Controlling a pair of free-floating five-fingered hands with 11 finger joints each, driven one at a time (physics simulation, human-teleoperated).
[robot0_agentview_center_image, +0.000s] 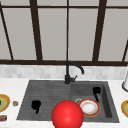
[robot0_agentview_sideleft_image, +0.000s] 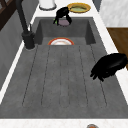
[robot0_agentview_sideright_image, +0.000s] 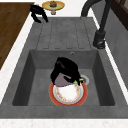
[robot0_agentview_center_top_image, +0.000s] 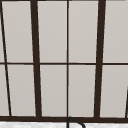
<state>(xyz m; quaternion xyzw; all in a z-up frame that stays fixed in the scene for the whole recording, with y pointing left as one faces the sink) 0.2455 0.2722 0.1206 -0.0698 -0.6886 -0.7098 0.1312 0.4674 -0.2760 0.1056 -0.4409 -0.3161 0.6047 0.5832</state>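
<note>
My right hand (robot0_agentview_sideright_image: 65, 69) hangs in the sink basin (robot0_agentview_sideright_image: 25, 75), just above a white plate with an orange rim (robot0_agentview_sideright_image: 68, 96). Its fingers curl round a small greyish-purple object (robot0_agentview_sideright_image: 62, 80) held over the plate's far edge. The same hand (robot0_agentview_center_image: 96, 90) is over the plate (robot0_agentview_center_image: 89, 107) in the front view, and in the left side view this right hand (robot0_agentview_sideleft_image: 62, 13) still holds the object (robot0_agentview_sideleft_image: 64, 22). My left hand (robot0_agentview_center_image: 36, 105) floats over the draining board, near its front edge, fingers loosely drooping and holding nothing. That left hand (robot0_agentview_sideleft_image: 110, 65) is at the right in the left side view.
A big red ball (robot0_agentview_center_image: 67, 115) sits at the front edge of the sink. A black tap (robot0_agentview_center_image: 68, 72) stands behind it. Yellow plates (robot0_agentview_center_image: 3, 102) (robot0_agentview_center_image: 125, 107) lie on the counter at both sides, and a white container (robot0_agentview_center_image: 125, 82) stands at the right.
</note>
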